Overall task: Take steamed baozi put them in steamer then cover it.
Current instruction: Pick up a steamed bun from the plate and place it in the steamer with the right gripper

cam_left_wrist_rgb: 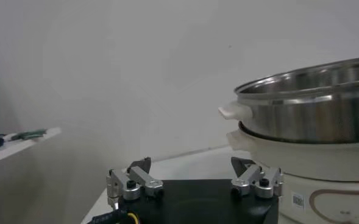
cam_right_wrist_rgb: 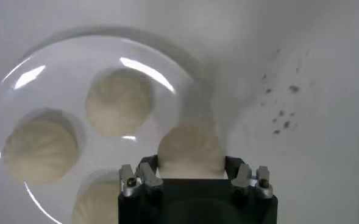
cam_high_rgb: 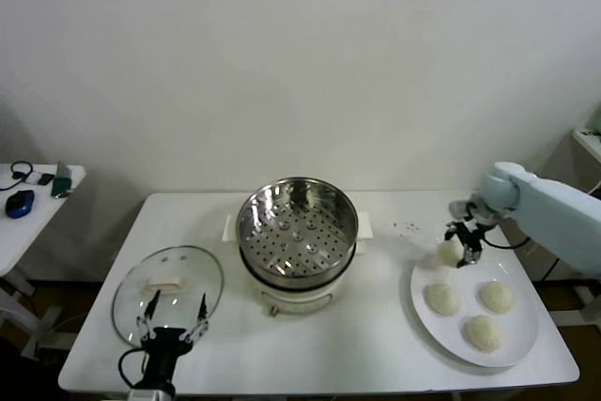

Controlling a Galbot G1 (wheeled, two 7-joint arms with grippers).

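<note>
Right gripper clamps one baozi above plate edge

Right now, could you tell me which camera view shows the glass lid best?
The head view: the cover lies flat on the table, left of the steamer, with the left gripper at its near edge. Neither wrist view shows it.

Head view overlooks table; right wrist view hovers close above plate.
</note>
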